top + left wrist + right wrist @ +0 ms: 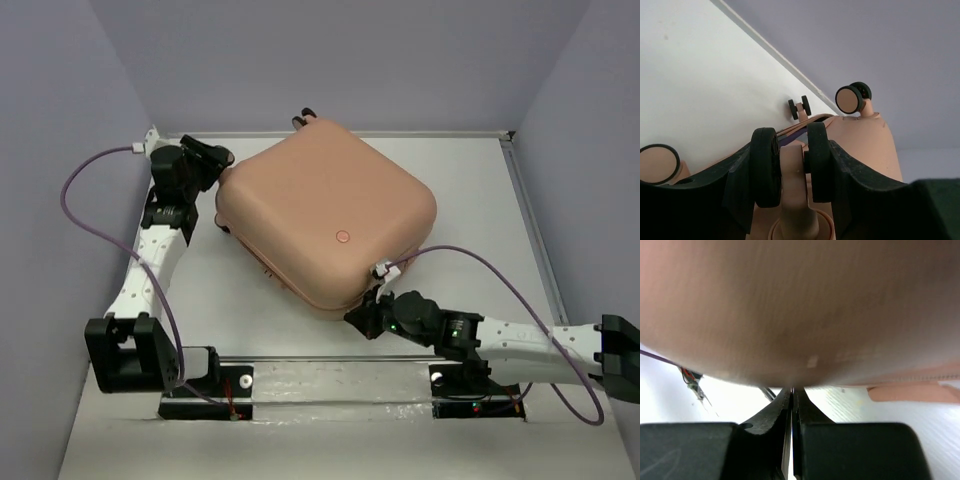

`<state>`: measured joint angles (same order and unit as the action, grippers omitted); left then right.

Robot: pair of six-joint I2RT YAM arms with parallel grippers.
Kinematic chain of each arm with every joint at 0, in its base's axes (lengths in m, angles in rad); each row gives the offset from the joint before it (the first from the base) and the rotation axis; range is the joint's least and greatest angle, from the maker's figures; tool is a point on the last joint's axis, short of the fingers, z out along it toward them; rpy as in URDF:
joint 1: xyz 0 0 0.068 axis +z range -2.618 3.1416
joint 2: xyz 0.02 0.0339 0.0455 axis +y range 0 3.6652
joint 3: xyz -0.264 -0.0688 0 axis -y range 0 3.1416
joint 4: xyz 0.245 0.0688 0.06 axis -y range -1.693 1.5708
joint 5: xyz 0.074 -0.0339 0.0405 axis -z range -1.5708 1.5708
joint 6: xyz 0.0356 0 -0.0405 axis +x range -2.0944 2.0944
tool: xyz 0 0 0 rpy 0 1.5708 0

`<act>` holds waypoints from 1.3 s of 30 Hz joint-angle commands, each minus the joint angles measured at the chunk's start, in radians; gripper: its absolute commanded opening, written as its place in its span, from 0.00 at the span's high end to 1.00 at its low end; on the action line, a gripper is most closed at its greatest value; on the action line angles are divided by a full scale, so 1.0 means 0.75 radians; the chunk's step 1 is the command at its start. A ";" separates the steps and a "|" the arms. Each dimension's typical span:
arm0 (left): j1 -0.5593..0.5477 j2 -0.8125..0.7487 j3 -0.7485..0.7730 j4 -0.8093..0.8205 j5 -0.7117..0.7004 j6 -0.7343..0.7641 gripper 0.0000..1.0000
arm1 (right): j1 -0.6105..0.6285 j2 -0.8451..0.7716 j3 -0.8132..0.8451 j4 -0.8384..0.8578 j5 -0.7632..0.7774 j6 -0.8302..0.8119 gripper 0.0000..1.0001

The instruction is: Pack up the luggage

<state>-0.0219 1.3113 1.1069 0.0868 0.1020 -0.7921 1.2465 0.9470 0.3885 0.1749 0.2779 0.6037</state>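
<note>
Both tools work the closed luggage (325, 215) near the tabletop's middle: the left tool (790, 172) clamps a caster wheel (765, 167), the right tool (792, 405) looks pinched shut at the seam, likely on the zipper, so pull steadily.

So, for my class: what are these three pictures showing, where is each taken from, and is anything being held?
These are two robot arms bolted to the near edge of a white table. The overhead picture looks down from above and behind them. A closed peach-pink suitcase lies flat on the table.

The other two pictures come from small cameras on the wrists. The left gripper has its black fingers on either side of one caster wheel at the suitcase's far-left corner; whether it squeezes is unclear. The right gripper is closed, its tips against the suitcase's near edge; whether it pinches something there, I cannot tell.
</note>
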 commanded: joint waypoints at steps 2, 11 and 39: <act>0.017 -0.402 -0.267 0.058 -0.064 0.095 0.94 | -0.353 -0.117 0.097 0.004 -0.004 -0.163 0.93; 0.017 -0.781 -0.600 -0.112 -0.159 0.142 0.94 | -0.449 -0.097 0.132 -0.082 -0.113 -0.224 0.93; -0.163 -1.122 -0.406 -0.189 0.176 0.389 0.74 | -0.586 -0.097 0.118 -0.203 -0.291 -0.249 0.93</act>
<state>-0.0826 0.5442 0.8196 -0.1093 0.0067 -0.5854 0.8120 0.8921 0.4629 -0.0586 0.1143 0.4225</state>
